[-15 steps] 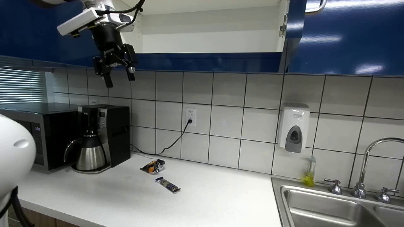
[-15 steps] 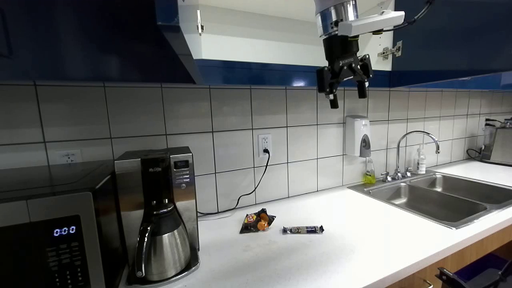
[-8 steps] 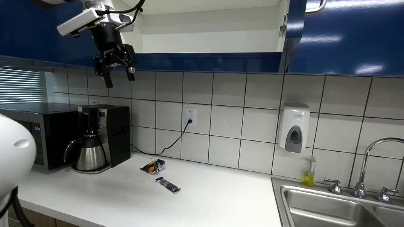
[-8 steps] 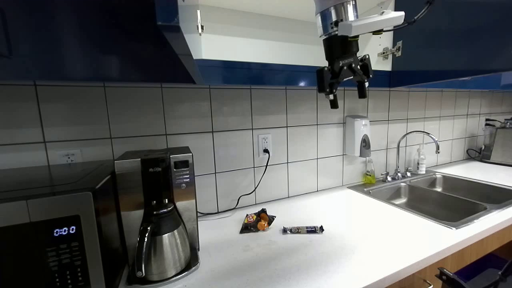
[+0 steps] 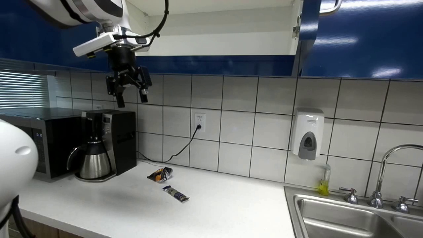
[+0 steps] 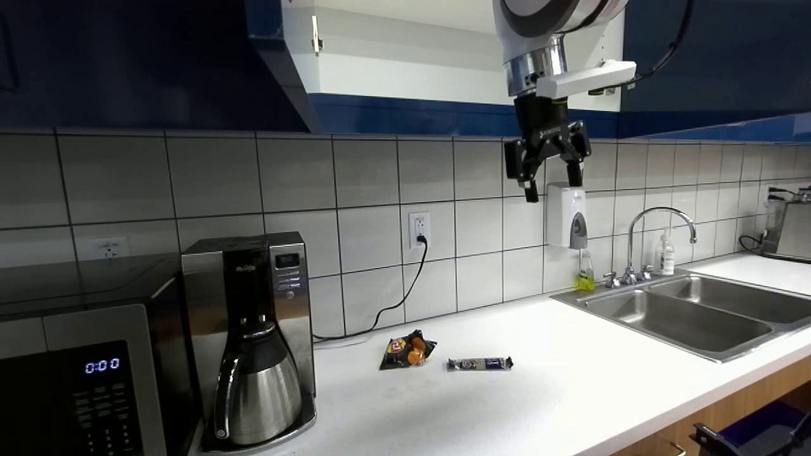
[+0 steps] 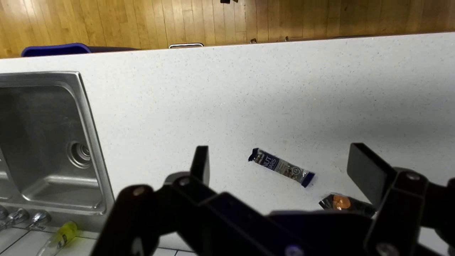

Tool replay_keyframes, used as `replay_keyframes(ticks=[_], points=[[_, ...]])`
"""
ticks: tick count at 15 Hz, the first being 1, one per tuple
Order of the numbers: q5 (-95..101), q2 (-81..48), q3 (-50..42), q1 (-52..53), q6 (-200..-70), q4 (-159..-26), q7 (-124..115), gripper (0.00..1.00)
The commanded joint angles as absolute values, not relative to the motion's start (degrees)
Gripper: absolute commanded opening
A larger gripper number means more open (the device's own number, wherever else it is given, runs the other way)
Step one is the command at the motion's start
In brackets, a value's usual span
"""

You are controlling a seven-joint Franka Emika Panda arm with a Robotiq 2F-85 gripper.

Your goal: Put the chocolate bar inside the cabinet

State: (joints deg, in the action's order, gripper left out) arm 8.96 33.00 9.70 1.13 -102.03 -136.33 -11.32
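The bar, a slim blue and silver wrapper marked "NUT BARS" in the wrist view, lies flat on the white counter. It also shows in both exterior views. The cabinet is the blue wall cabinet with a white inside; it stands open in both exterior views. My gripper is open and empty, pointing down, well above the counter and just below the cabinet's bottom edge. In the wrist view the bar appears between the spread fingers, far below them.
A black snack bag with orange print lies beside the bar. A coffee maker and microwave stand at one end of the counter. A sink is at the other. A soap dispenser hangs on the tiles.
My gripper has moved down from beside the cabinet opening, and a little to the right in an exterior view. It stays open. The bar and the bag have not moved.
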Motion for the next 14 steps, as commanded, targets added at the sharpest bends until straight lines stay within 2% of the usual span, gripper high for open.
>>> replay_keyframes(ticks=[1, 14], points=[[10.0, 31.6, 8.8, 1.1, -105.6, -138.7, -12.6, 1.0], [11.5, 25.7, 6.7, -2.0, -119.1, -150.3, -17.0, 1.0]])
